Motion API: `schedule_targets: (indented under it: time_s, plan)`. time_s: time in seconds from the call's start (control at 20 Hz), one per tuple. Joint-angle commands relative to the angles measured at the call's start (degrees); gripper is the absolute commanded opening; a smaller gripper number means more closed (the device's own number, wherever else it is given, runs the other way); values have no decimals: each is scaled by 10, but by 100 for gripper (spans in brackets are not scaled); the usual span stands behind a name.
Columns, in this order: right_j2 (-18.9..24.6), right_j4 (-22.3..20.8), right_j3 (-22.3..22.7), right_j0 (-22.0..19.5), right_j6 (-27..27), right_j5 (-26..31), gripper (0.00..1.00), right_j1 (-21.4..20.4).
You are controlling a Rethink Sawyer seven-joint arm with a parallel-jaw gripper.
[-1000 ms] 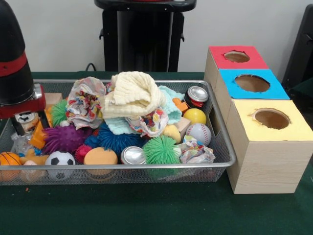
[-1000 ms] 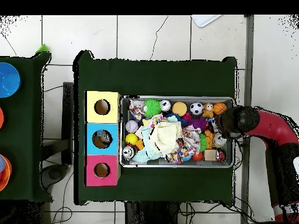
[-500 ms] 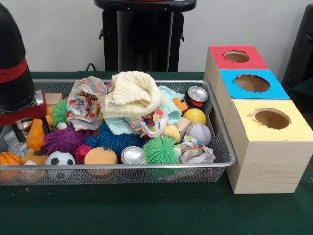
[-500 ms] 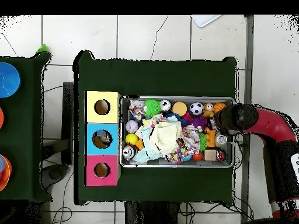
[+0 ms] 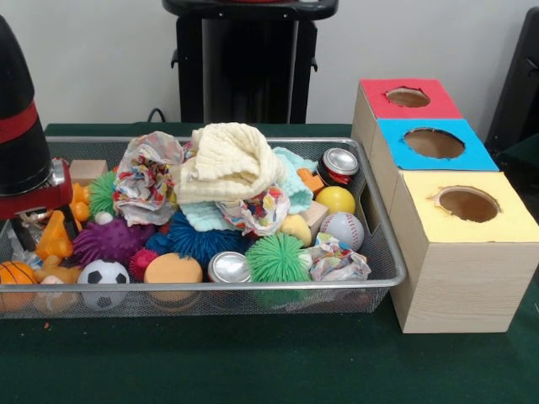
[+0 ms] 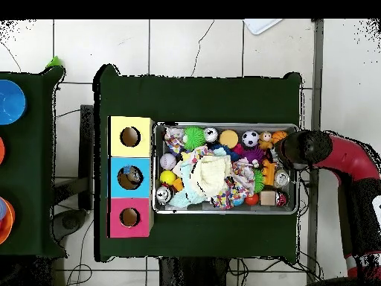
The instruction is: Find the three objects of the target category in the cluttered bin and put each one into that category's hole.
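The wire mesh bin (image 5: 383, 252) is piled with balls, cans, cloths and spiky toys. Two cans show: a red one (image 5: 339, 165) at the back right and a silver one (image 5: 229, 267) at the front. A yellow ball (image 5: 335, 199), a baseball (image 5: 342, 229) and a soccer ball (image 5: 104, 273) lie among them. A cream cloth (image 5: 227, 162) tops the heap. My gripper (image 5: 29, 220) hangs low over the bin's left end, beside an orange toy (image 5: 52, 239). In the overhead view the gripper (image 6: 293, 152) is at the bin's right end. The arm's body hides its tips.
Three boxes stand right of the bin: red-topped (image 5: 408, 97), blue-topped (image 5: 434, 143) and yellow-topped (image 5: 467, 204), each with a round hole. From above they are yellow (image 6: 130, 136), blue (image 6: 130, 177) and red (image 6: 130, 217). A basketball (image 5: 15, 273) sits in the front left corner.
The arm has shifted a little toward the left edge of the front view and lowered slightly. More of the orange toy shows beside it now.
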Motion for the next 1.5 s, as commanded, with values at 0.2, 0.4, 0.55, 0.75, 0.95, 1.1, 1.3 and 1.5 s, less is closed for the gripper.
schedule_targets:
  time_s: [0.2,0.4,0.55,0.75,0.95,1.1,1.3,1.5]
  plan:
    - [24,14,-2,-13,-108,-2,100,45]
    - [21,19,13,-12,-90,-16,100,44]
    - [20,19,15,-11,-91,-21,100,42]
    - [19,19,16,-11,-90,-24,100,43]
    - [20,22,15,-13,-82,-36,100,54]
    - [21,28,21,-15,-74,-39,100,55]
    - [17,28,29,-13,-71,-41,100,49]
    - [14,30,38,-12,-70,-29,100,32]
